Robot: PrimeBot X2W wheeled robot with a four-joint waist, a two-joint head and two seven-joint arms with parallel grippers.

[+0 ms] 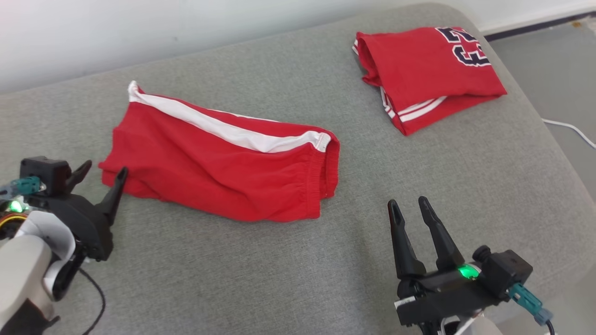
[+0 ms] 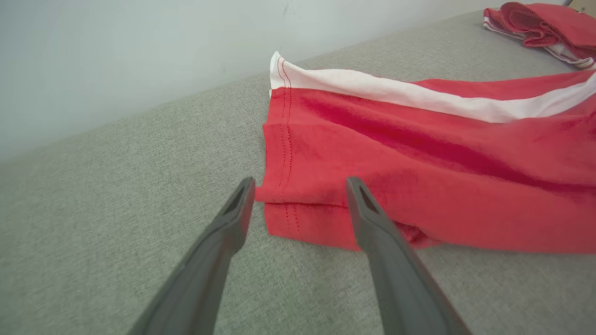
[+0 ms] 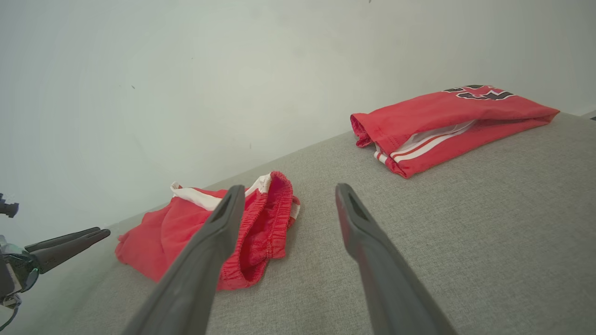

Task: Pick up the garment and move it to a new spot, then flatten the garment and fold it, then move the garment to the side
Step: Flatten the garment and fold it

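Fingers [image 1: 115, 188] on the left gripper [image 1: 106, 166] are spread wide with nothing in them. They're parked right at the hem end of the red shorts [image 1: 223, 172], one over the corner, and I can't tell if it's touching. My guess is it's lined up to pinch that layered edge. The shorts lie folded leg over leg on the grey cushion [image 1: 279, 279], white stripe along the far side. Just off their waistband end is the right gripper [image 1: 409, 201], also wide open and empty, probably so both ends lift together and the fold holds. Well beyond the waistband sits a folded red jersey [image 1: 428, 70], looking already set aside.
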